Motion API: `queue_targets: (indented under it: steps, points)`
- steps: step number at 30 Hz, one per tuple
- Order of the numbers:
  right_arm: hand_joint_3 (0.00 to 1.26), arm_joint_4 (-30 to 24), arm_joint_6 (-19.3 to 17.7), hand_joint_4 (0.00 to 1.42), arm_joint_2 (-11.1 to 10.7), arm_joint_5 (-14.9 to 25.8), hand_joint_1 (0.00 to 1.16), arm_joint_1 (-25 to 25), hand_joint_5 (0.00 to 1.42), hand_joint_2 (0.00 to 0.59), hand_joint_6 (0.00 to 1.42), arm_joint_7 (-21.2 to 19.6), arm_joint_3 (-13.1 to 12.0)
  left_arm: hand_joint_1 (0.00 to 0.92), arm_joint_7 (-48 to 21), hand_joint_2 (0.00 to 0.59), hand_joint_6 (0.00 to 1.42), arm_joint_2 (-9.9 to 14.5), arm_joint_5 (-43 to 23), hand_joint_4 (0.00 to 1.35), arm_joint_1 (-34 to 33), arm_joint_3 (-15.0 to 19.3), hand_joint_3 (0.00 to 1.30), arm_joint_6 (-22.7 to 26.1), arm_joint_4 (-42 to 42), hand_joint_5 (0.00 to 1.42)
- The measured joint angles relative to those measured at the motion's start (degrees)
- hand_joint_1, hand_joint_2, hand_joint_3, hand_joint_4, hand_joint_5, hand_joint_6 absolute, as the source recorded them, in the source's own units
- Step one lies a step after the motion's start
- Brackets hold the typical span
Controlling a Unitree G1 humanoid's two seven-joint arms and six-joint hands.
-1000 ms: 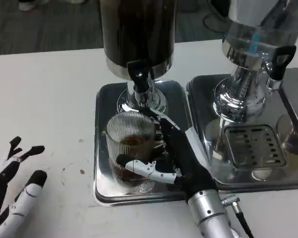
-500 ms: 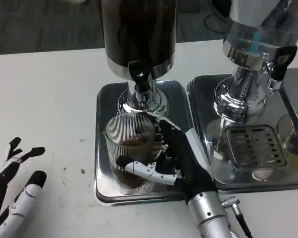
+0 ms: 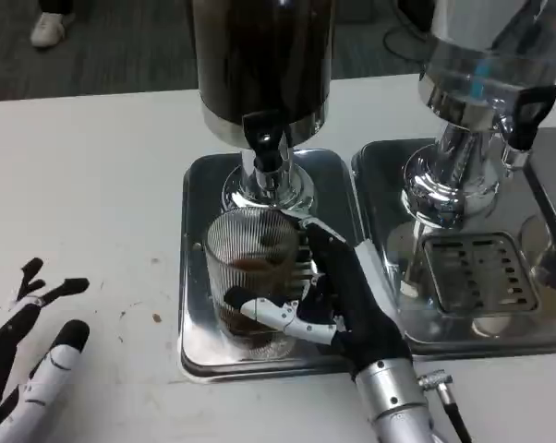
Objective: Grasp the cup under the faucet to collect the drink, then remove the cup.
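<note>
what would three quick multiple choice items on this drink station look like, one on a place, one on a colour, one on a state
1. Where does the ribbed glass cup stand?
A. on the bare white table
B. on the steel drip tray below the dark dispenser's faucet
C. on the slotted grate of the tray to the right

2. What colour is the drink in the cup?
A. dark brown
B. clear
C. green

3. What is the right hand doing?
A. lying flat on the table
B. pressing the faucet lever
C. gripping the cup

Answers:
1 B, the cup sits on the tray right under the faucet.
2 A, brown liquid shows through the glass.
3 C, its fingers wrap the cup's side while the left hand hovers over the table.
</note>
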Motion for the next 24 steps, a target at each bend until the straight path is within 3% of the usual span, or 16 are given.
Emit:
queue_targets:
  steps: [16, 21, 24]
  points:
    - [0.45, 0.03, -0.54, 0.58, 0.03, -1.14, 0.98, 0.58, 0.86, 0.169, 1.32, -2.97, -0.21, 0.0, -0.5, 0.216, 0.0, 0.06, -0.06, 0.0, -0.64, 0.01, 0.29, 0.12, 0.19, 0.06]
    - [0.46, -0.3, -1.06, 0.62, -0.14, -2.16, 0.93, 1.4, 0.89, 0.227, 1.34, -5.06, -0.25, 0.0, -0.51, 0.236, 0.0, 0.28, -0.06, 0.0, -0.98, 0.0, 0.29, 0.12, 0.97, 0.06]
    - [0.46, -0.88, -1.17, 0.62, -0.33, -3.93, 0.92, 2.23, 0.89, 0.231, 1.34, -6.94, -0.24, 0.0, -0.54, 0.239, 0.0, 0.3, -0.06, 0.0, -1.24, -0.01, 0.28, 0.12, 1.15, 0.06]
